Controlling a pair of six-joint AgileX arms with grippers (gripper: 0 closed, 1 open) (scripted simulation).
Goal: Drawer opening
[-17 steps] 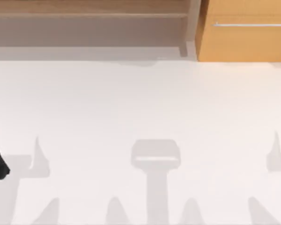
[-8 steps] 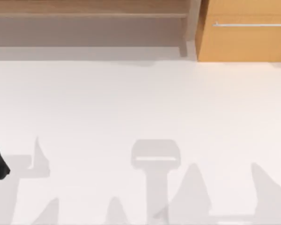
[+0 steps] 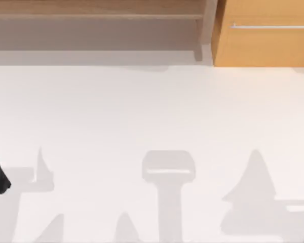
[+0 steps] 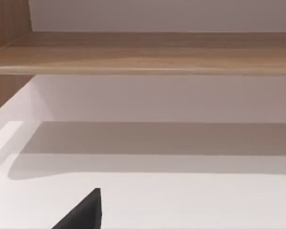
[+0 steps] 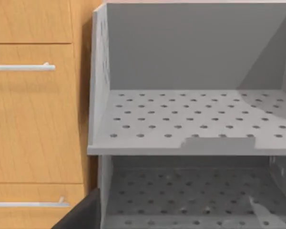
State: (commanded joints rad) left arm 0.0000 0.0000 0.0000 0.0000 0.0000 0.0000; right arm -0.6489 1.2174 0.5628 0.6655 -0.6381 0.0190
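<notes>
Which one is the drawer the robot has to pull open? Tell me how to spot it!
Look along the far edge of the white table. At the left stands a wide grey-brown shelf unit; right beside it, in the far right corner, is the drawer. Its front is a flat, light orange-wood panel with a thin silver bar handle across it, while the shelf unit is open and has no handle.

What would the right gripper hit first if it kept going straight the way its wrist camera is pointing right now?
Probably the grey perforated rack dead ahead, most likely its upper shelf's front edge, though depth is hard to judge. The drawer with its silver handle lies off that line, beside the rack.
</notes>
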